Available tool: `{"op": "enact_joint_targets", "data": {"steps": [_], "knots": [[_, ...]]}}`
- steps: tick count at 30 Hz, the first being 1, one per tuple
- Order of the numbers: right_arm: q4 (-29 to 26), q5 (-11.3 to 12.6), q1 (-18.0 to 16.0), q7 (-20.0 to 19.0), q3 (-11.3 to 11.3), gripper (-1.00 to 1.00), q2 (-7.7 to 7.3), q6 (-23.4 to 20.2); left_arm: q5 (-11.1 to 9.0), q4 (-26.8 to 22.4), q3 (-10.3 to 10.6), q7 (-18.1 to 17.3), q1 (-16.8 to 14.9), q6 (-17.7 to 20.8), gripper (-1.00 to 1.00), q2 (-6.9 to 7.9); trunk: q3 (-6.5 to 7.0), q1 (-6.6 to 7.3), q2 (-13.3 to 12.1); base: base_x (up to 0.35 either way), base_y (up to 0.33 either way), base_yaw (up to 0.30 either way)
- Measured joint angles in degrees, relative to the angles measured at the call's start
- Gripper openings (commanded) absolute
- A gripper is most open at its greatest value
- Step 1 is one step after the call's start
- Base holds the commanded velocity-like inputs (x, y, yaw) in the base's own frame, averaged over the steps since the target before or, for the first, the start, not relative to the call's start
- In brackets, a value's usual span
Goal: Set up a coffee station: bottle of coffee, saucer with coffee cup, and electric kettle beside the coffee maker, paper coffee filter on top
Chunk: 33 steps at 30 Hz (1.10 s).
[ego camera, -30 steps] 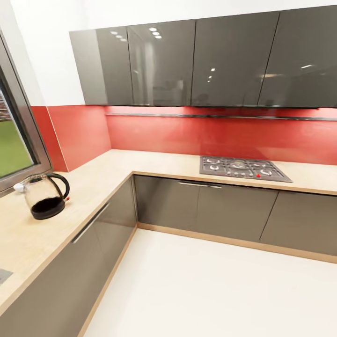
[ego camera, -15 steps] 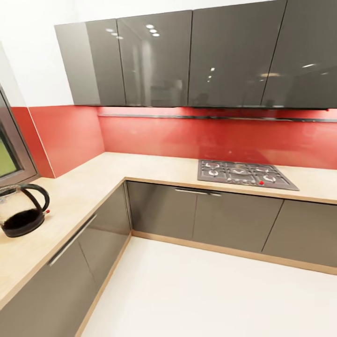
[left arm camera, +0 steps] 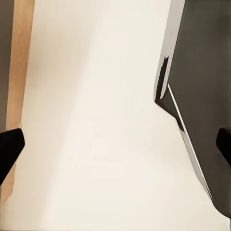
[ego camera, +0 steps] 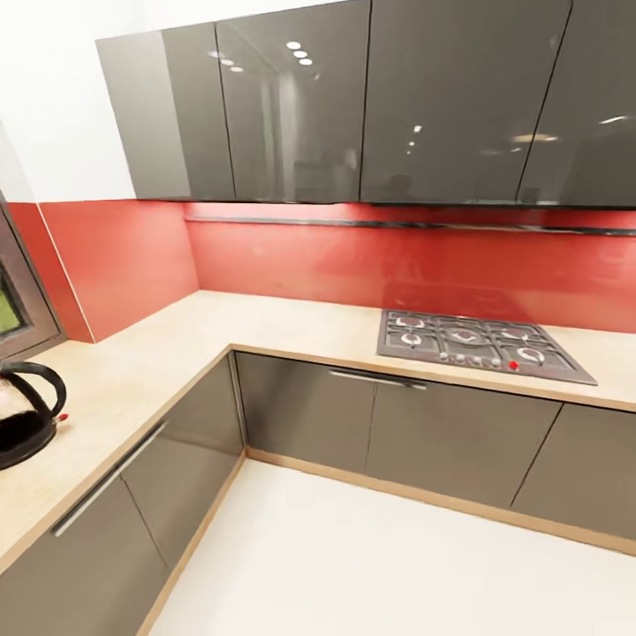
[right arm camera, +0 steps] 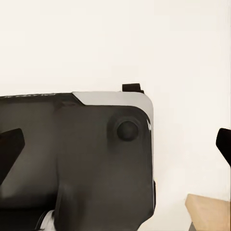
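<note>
The head camera looked over an L-shaped kitchen countertop (ego camera: 291, 322) in light wood, with grey cabinet fronts (ego camera: 305, 411) below and glossy grey wall cabinets (ego camera: 353, 106) above a red backsplash (ego camera: 397, 261). The electric kettle (ego camera: 22, 415) stood on the worktop at about nine o'clock in that view, cut off by the frame edge, so that its black looped handle and dark base showed (with a small red mark beside the base). A gas hob (ego camera: 477, 344) was set into the counter at roughly three o'clock, well apart from the kettle.

In the left wrist view the left gripper (left arm camera: 115, 144) had its dark fingertips far apart at the frame's sides, nothing between them, over pale floor (left arm camera: 96, 120). The right gripper (right arm camera: 115, 144) was likewise spread wide and empty, above the robot's dark base (right arm camera: 77, 154).
</note>
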<state>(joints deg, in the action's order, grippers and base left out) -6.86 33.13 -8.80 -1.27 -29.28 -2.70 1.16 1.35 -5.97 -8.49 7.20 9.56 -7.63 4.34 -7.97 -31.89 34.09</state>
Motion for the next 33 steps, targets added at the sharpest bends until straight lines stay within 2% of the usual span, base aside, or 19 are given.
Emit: {"op": "enact_joint_targets", "data": {"steps": [26,33], "knots": [[0.0,0.0,0.0,0.0,0.0,1.0,0.0,0.0,-0.1,0.0,0.0,0.0,0.0,0.0,1.0,0.01,0.03,0.0,0.0,0.282,-0.211,0.275],[0.0,0.0,0.0,0.0,0.0,1.0,0.0,0.0,0.0,0.0,0.0,0.0,0.0,0.0,1.0,-0.01,0.36,-0.02,0.0,0.136,-0.29,0.24]]}}
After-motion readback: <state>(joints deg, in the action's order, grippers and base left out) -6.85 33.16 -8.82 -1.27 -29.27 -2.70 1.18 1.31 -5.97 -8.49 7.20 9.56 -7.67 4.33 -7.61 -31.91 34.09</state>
